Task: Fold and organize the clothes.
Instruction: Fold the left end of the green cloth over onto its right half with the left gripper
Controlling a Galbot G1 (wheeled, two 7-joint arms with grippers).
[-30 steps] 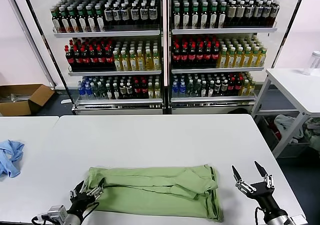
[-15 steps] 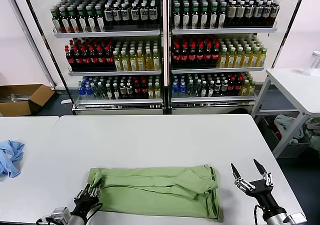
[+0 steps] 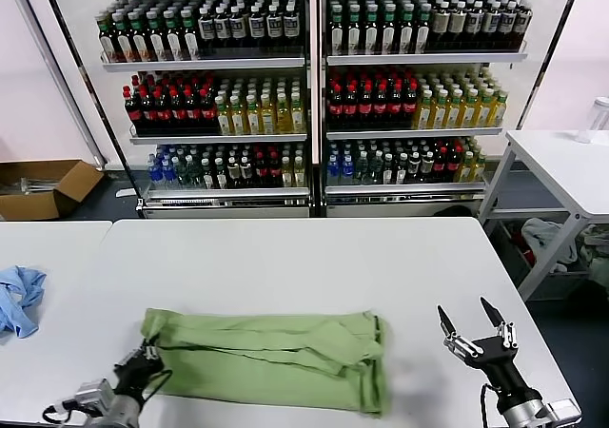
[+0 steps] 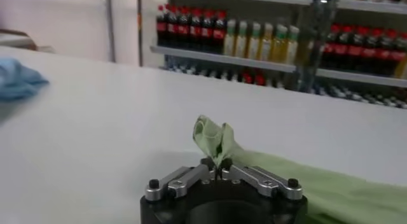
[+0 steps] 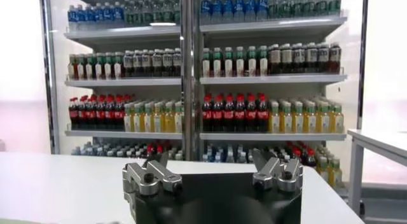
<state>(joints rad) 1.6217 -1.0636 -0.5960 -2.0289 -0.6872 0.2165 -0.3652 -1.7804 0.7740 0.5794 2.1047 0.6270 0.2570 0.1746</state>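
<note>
The left gripper (image 3: pixel 141 363) sits at the near edge of the desk (image 3: pixel 285 266), toward its left side, and is closed on a pinch of the shirt (image 3: pixel 271 357) at the shirt's left end; the left wrist view shows a small peak of green fabric (image 4: pixel 215 137) standing up between the closed jaws. The right gripper (image 3: pixel 473 331) hovers open and empty near the desk's near right corner, just beyond the shirt's right end and apart from it.

The shirt lies flat along the near part of the desk, already folded into a long band running left to right. The step in hand looks like pulling the whole shirt toward the left by its left end. To do it well, the grip should hold every layer, not just the top one, so a slow pull that checks the lower layers follow seems wise. Carry the end low and straight to the left so the band stays flat.

Farther left, a blue cloth (image 3: pixel 19 298) lies on the neighbouring desk, well apart. Beyond the far edge stand shelves of bottles (image 3: pixel 304 86).
</note>
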